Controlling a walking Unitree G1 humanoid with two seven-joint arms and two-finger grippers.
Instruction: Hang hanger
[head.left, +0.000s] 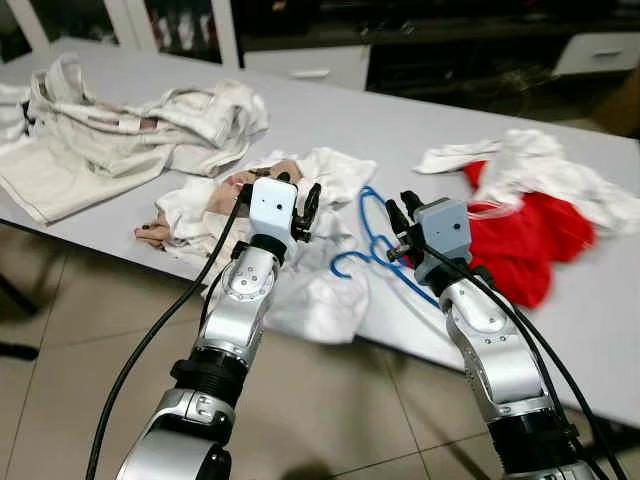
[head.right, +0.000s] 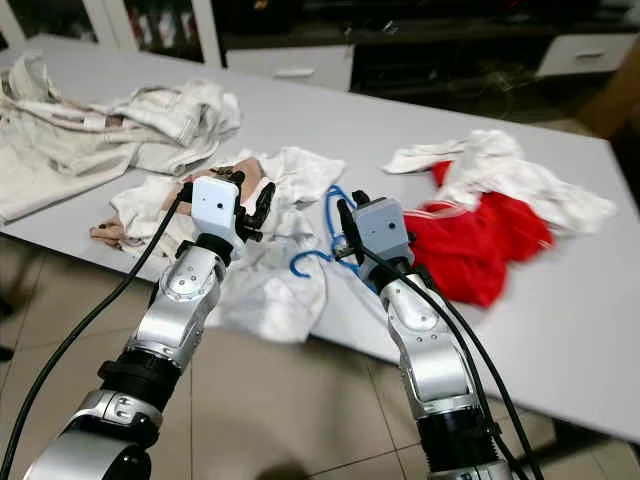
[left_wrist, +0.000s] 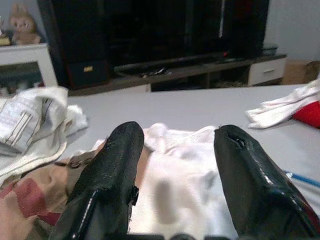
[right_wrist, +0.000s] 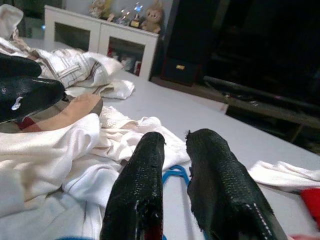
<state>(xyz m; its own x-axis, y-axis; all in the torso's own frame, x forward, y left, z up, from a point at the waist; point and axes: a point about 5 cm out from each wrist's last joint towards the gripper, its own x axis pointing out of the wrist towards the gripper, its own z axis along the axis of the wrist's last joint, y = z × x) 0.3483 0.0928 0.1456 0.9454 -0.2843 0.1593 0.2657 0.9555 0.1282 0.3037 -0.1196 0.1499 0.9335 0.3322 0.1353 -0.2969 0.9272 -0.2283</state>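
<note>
I have both arms raised over the near edge of the grey desk (head.left: 420, 120), which is strewn with laundry. My left end effector (head.left: 296, 205) hovers above a white garment (head.left: 300, 270) that spills over the desk's front edge, and its two black fingers (left_wrist: 107, 180) are spread wide apart with nothing between them; through the gap I see the white cloth and a tan and red patterned piece (head.left: 225, 190) just beside it. My right end effector (head.left: 400, 225) sits above the blue hanger (head.left: 372, 240), its fingers (right_wrist: 137, 192) drawn close together with only a narrow slit between them. I cannot tell from these views whether they touch the hanger.

The blue hanger lies flat on the desk between the white garment and a red garment (head.left: 525, 245), its hook end curling toward the desk's front edge next to the hanging white cloth. In the right wrist view I see a blue loop (right_wrist: 175, 175) of it showing just beyond the fingertips. White cloth (head.left: 540, 165) is heaped over and behind the red garment. At the far left of the desk lies a crumpled pile of off-white clothes (head.left: 110, 135). Beyond the desk I see dark cabinets (left_wrist: 150, 35) and a white sideboard (right_wrist: 100, 37) with small figurines (right_wrist: 125, 12) on top. The floor under the desk is tiled (head.left: 330, 400).
</note>
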